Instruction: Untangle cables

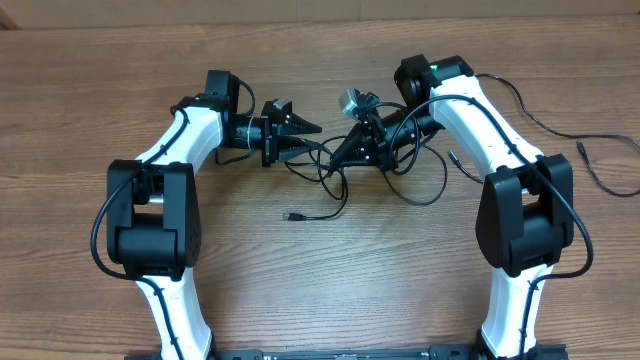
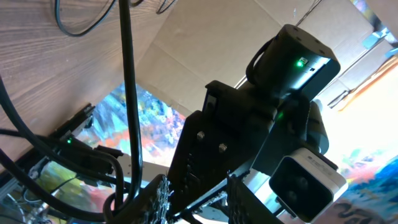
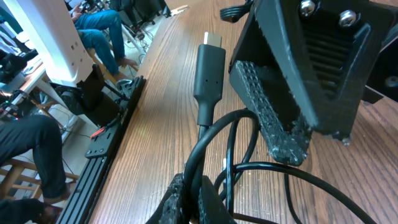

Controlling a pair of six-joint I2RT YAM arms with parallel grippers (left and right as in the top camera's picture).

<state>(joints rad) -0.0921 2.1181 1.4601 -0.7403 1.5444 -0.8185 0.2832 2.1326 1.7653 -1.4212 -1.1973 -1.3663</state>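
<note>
- Over the table (image 1: 330, 300), my right gripper (image 1: 338, 157) was clenched on the cables (image 1: 326, 168).
- My left gripper (image 1: 312, 140) faced it, jaws parted, grasping nothing.

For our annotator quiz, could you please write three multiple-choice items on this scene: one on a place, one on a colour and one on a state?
1. Where does the tangle of cables lie? A. between the left claw and the right claw B. on the right arm's base C. on the floor
2. What colour are the cables? A. white B. red C. black
3. How is the right claw? A. wide open B. shut on a cable C. out of view
1 A: overhead, the knot sits between them. 2 C: every strand is black. 3 B: its wrist view shows it pinching a strand.
</note>
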